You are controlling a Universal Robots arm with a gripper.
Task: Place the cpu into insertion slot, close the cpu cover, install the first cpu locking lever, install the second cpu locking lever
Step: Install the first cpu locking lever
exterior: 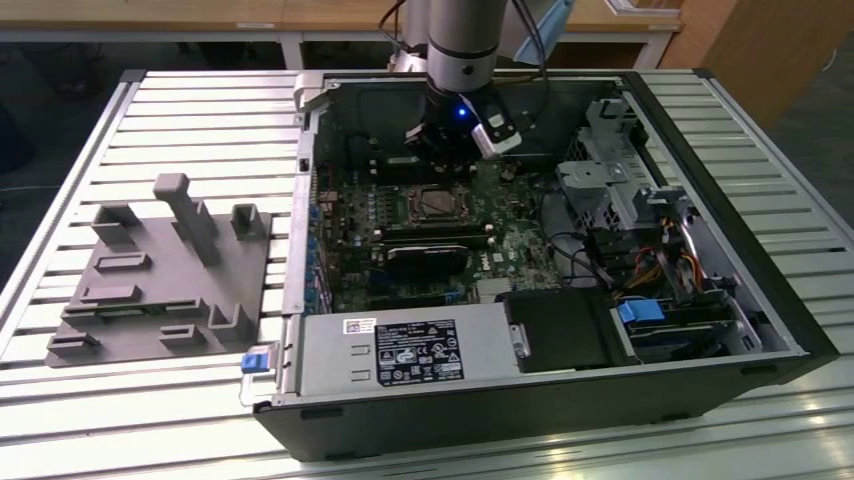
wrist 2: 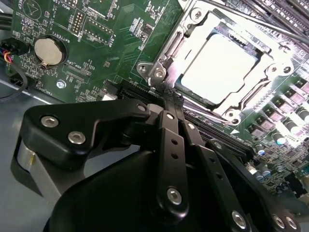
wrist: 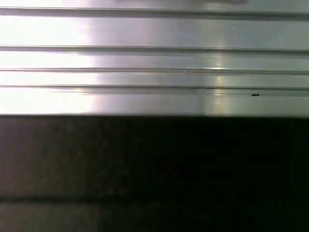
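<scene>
The clenched tool (wrist 2: 166, 99), holding nothing, sits at the corner of the cpu cover (wrist 2: 270, 72) over the cpu (wrist 2: 217, 67); a sideways slip there could scratch the motherboard (wrist 2: 111, 43).

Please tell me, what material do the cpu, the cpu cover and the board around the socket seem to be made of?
The cpu looks like metal with a smooth pale face, since it reflects the light brightly. The cpu cover around it seems thin stamped steel, silvery and shiny, with bent edges and screws. The circuit board appears to be green lacquered laminate with fine white print and soldered parts.
</scene>
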